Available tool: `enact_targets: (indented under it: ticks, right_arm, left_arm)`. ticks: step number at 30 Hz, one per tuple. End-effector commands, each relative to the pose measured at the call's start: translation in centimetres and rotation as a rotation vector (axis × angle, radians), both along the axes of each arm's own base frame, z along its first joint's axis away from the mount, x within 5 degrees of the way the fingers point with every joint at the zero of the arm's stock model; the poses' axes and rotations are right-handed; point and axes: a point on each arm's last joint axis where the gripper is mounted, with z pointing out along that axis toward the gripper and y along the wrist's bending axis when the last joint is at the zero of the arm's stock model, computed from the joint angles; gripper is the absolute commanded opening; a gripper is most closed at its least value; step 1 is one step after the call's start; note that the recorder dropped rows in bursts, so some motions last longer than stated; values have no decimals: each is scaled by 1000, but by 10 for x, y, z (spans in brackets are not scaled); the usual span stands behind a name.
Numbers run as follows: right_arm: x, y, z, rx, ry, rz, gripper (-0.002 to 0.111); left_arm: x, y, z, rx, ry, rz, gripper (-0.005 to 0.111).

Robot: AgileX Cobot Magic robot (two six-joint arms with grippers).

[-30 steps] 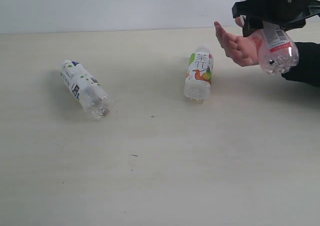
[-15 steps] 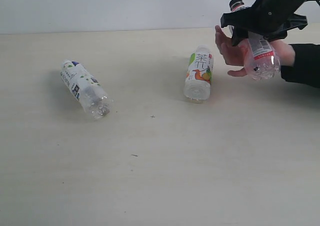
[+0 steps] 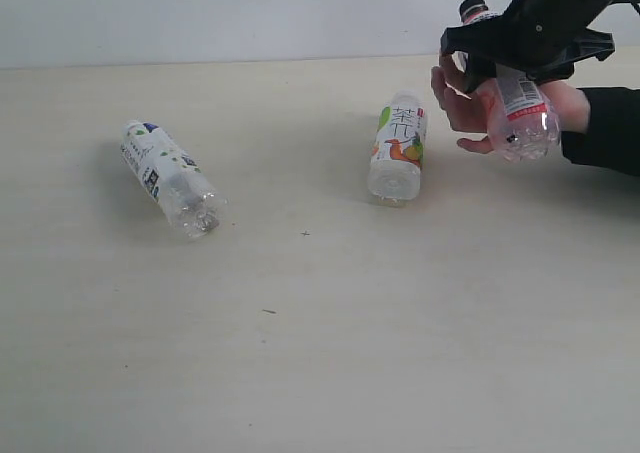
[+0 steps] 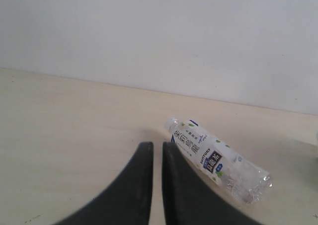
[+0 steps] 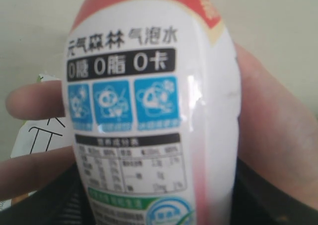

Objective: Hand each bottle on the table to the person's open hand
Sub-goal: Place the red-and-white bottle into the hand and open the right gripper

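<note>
right wrist view is filled by the pink-red bottle [image 5: 154,111]. its label reads 元气森林 气泡水 and 0糖 0脂 0卡. the small table of figures beneath is too blurred for us to read, and cap and base are cut off. in the upper right of the exterior view we see the right gripper [image 3: 515,58] clamped on this bottle, with the person's hand [image 3: 462,103] just behind it, palm partly hidden. right of centre on the table [image 3: 300,353] lies the orange fruit bottle [image 3: 398,151], and at left lies the dark print bottle [image 4: 218,160], marked suntory. the left gripper [image 4: 153,185] has its jaws nearly together, holding nothing.
</note>
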Motion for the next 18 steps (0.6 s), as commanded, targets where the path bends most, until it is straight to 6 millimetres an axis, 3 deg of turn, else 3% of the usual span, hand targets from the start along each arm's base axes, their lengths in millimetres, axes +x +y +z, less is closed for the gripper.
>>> enact_targets:
  ticks: [1, 5, 9, 15, 18]
  right_arm:
    - [3, -3, 3, -9, -20, -2, 62]
    - [2, -3, 3, -27, -22, 34, 78]
    - [2, -3, 3, -28, -22, 35, 87]
    - [2, -3, 5, -35, -32, 53, 92]
    - [0, -3, 18, -41, -65, 71, 92]
  left_arm:
    - [0, 0, 0, 1, -6, -7, 10]
    - [0, 0, 0, 1, -6, -7, 10]
    - [0, 0, 0, 1, -6, -7, 10]
    - [0, 0, 0, 1, -6, -7, 10]
    - [0, 0, 0, 1, -6, -7, 10]
